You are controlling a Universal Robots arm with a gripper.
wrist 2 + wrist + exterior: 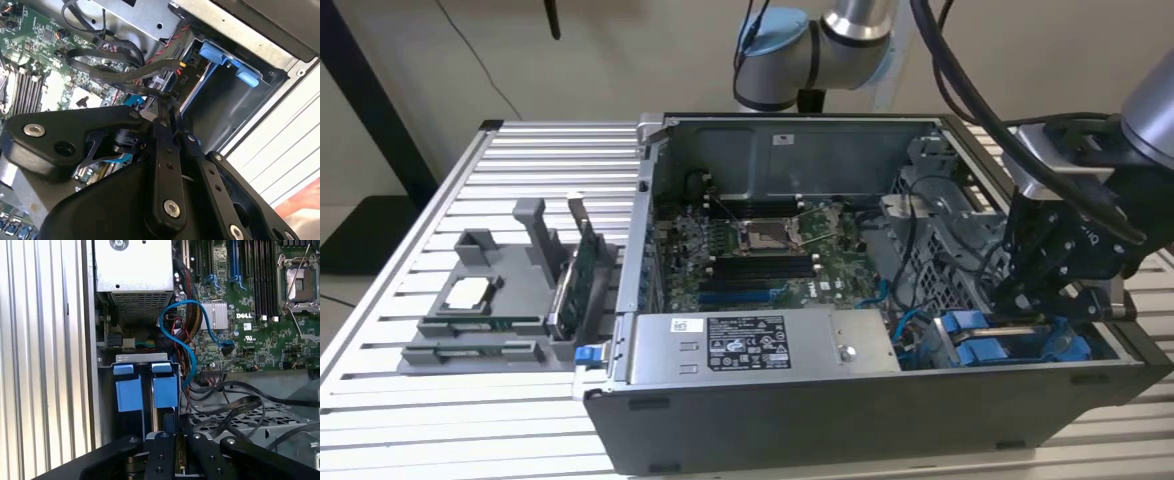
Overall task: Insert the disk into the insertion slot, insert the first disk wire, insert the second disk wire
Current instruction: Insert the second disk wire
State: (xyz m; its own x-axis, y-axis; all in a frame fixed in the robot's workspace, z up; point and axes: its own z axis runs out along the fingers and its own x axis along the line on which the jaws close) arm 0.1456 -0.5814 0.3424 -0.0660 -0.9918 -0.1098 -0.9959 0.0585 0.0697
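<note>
My gripper reaches down into the open computer case at the exterior view's right, just above the insertion slot with its blue plastic rails. In both wrist views the black fingers sit pressed together on the end of a flat black disk wire that loops back over the motherboard. The same wire runs into my gripper right beside two blue carrier pieces standing in the insertion slot. The disk's silver face is hidden.
The silver labelled power-supply box lies along the case's front wall. A thin blue cable arcs over the motherboard. On the slatted table at the exterior view's left stands a grey fixture with a green card.
</note>
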